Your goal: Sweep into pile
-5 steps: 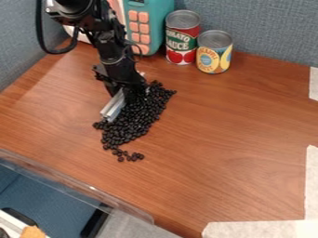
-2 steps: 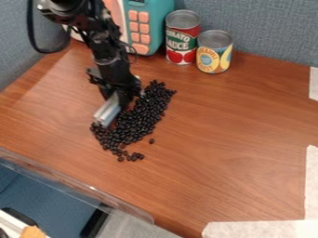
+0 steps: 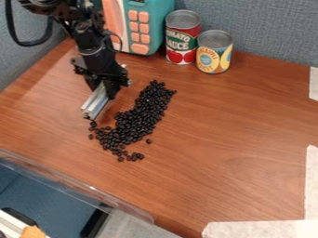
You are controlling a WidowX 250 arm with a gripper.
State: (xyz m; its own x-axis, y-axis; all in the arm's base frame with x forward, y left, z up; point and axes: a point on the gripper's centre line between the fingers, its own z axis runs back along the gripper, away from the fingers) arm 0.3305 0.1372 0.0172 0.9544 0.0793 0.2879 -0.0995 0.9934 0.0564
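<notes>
Beans [image 3: 138,122] beyond counting slant from upper right to lower left, beside one similarly angled metal bar [image 3: 95,103] clenched in the tool [image 3: 107,89].

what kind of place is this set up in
Probably a mock kitchen corner in an office or lab: a toy microwave and two food cans, one of tomato sauce, stand against grey-blue fabric partitions, with a robot arm over the wood-look tabletop.

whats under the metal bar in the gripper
Bare brown table shows beside the metal bar, with a few black beans near its lower end. The spot directly beneath is covered, so I can't tell whether any beans lie there.
</notes>
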